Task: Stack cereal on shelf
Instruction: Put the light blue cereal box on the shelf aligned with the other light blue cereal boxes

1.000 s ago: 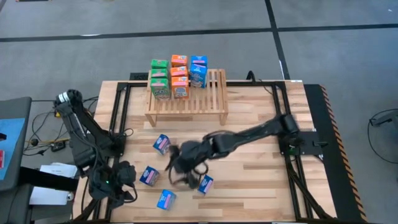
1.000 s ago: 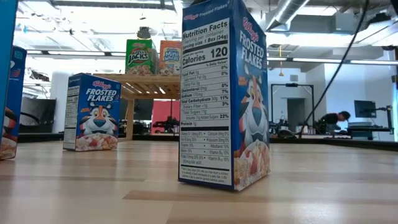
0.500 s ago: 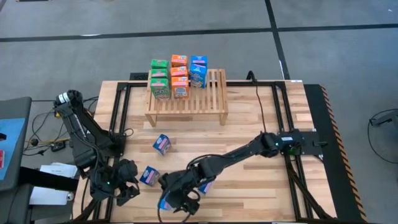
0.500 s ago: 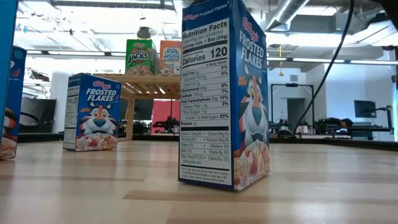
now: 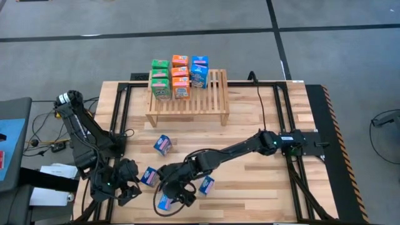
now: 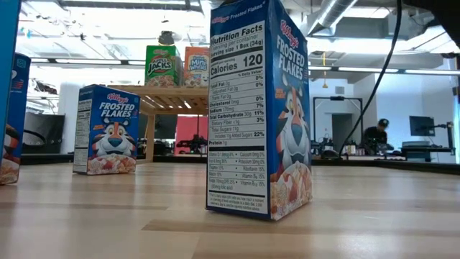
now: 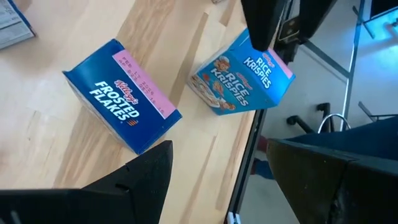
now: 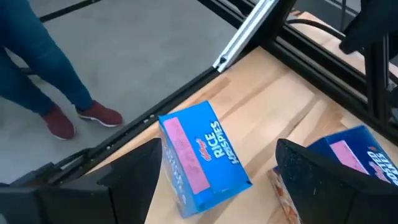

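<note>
table: a light-wood top point(image 5: 250, 181) carrying the rack at the far side and loose boxes at the near-left.
shelf: the slatted rack point(image 5: 209, 94) stands at the far middle of the table; six boxes in green, orange and blue point(image 5: 179, 76) are grouped on its left and middle, and only the right end is bare.
right arm: it reaches across the table to the near-left corner; the right gripper point(image 5: 172, 197) hangs over the Rice Krispies box, fingers spread wide, nothing between them.
left arm: it is folded at the near-left edge; the left gripper point(image 5: 125, 186) is raised beside the loose boxes, fingers parted and empty.
loose cereal: four blue boxes lie well apart from the shelf — one nearest the rack point(image 5: 162, 145), one just beside the left gripper point(image 5: 149, 177), one right of the right gripper point(image 5: 207, 184), and the Rice Krispies box point(image 8: 202, 155) close to the table's near edge.
handling: thin printed cardboard, probably very light, stiff at the edges yet easy to dent; the glossy faces may slip. A gentle squeeze across the two narrow sides, near mid-height, looks the safest hold.
change: a second ago the right gripper was near the table's middle; it has since moved toward the near edge and come down over the Rice Krispies box. The boxes and left arm look unmoved.
</note>
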